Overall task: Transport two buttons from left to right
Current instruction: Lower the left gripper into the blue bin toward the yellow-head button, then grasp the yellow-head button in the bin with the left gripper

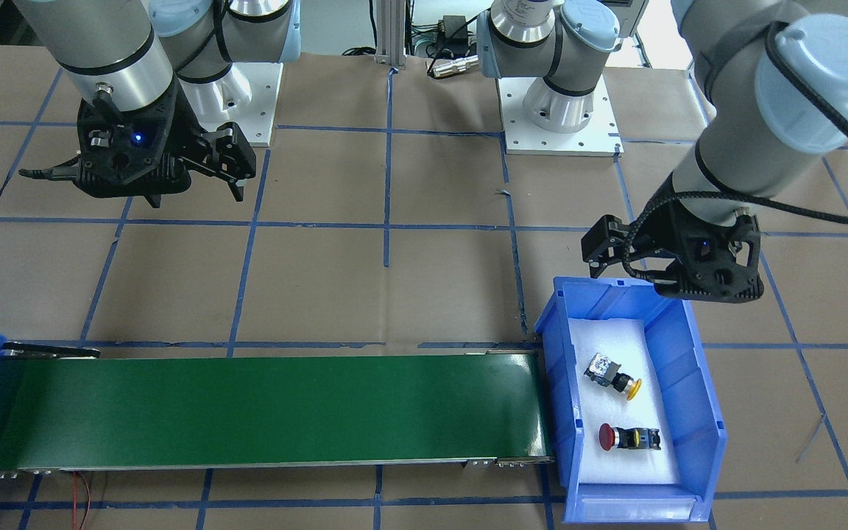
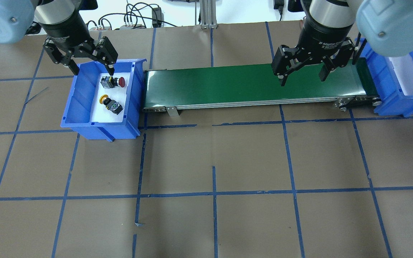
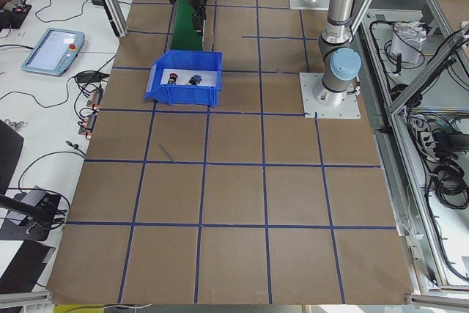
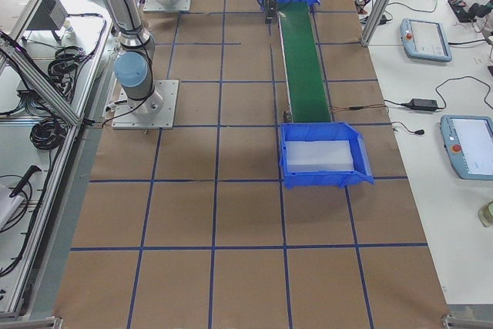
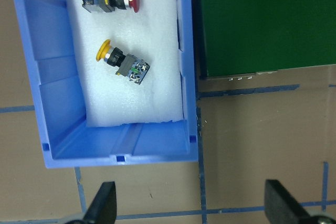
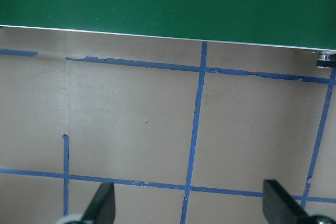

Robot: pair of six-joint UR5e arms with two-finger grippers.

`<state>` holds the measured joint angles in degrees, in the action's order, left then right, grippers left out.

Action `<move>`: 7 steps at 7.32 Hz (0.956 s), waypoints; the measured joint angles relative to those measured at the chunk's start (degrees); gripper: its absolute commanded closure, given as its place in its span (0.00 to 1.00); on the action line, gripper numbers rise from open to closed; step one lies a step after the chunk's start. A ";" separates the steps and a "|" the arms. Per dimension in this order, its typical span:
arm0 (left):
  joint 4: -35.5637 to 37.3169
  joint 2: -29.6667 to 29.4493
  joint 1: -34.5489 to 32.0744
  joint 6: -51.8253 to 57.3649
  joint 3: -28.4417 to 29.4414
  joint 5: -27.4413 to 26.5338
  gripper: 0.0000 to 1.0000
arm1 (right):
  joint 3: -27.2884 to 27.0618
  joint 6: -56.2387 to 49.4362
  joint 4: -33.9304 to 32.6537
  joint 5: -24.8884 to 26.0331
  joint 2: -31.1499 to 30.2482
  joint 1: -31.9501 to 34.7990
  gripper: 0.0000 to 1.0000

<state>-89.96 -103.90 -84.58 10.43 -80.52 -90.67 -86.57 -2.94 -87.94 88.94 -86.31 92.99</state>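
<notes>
Buttons, seen from overhead: both lie on white foam in the blue left bin, the red button farther from the robot, the yellow button nearer, the two apart. The left pincer hovers above the bin's far end, jaws wide, holding nothing. The right pincer hangs above the green belt near its right end, jaws likewise wide and empty. The right bin is cut off by the frame edge.

Front view: the same layout mirrored. Each button rests on its side, untouched. Only a corner of the right bin shows.

Left wrist view: two fingertips stand spread at the bottom edge, over brown desk beside the left bin, not over the buttons.

Right wrist view: spread fingertips, desk and the belt's edge only.

Side views: the right bin shows white foam and no button that I can make out; the pincers are too small to judge.

By these views nothing is delivered: both buttons are left to pick up, carry rightward and set down.
</notes>
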 measured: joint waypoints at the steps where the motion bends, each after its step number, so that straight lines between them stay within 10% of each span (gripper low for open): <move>1: 1.83 -2.05 0.89 3.80 -0.17 -0.04 0.02 | 0.00 0.07 -0.02 0.00 0.00 0.00 0.00; 7: 9.54 -12.37 2.93 24.68 -2.01 -0.19 0.08 | 0.00 0.19 -0.03 0.00 0.00 0.08 0.00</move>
<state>-80.42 -116.26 -81.65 35.11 -82.53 -90.86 -86.57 -2.75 -87.98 88.95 -86.31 93.06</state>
